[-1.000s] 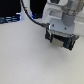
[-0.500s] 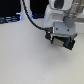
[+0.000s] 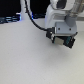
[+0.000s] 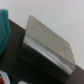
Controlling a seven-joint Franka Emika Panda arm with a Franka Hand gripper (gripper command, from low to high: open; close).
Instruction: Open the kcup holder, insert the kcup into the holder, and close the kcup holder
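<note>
— How many arms?
— One white Panda arm (image 3: 59, 15), its gripper (image 3: 61, 40) low over the pale table (image 3: 25, 60), at the exterior view's right.
— Fingers apart or together?
— Too blurred; I can't tell.
— The kcup holder?
— One, the dark block (image 4: 47, 50) filling the wrist view.
— The kcup?
— Not identifiable.

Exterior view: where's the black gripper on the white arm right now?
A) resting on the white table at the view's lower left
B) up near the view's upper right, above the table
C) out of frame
B: the black gripper hangs in the upper right, over the bare white table.
</note>
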